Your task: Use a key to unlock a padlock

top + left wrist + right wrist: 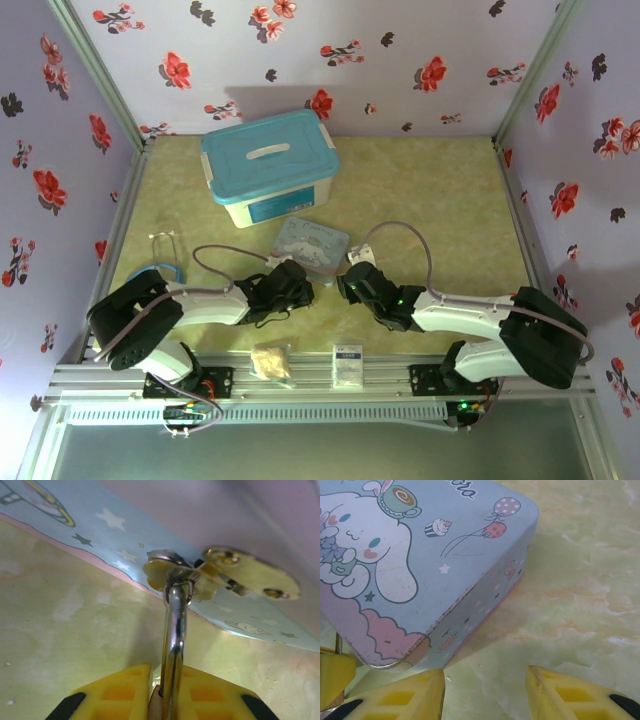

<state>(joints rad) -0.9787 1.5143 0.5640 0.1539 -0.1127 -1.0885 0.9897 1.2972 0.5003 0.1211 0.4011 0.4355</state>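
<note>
Padlock (172,645) is pinched by its shackle in the left claw (167,676); right claw (485,676) is half open, empty beside tin (420,555).

table (440,200) – I am seeing its pale green marbled top | teal-lidded box (268,165) sitting toward the far edge | pastel cartoon tin (311,243) lying flat just nearer me

Both arms reached in from the bottom corners of the top view, their wrists nearly meeting at centre. The left gripper (292,283) had its yellow pads (115,697) pressed tight on the padlock (172,630) by its shackle. The right gripper (350,285) held its fingers (580,700) half open.
</note>
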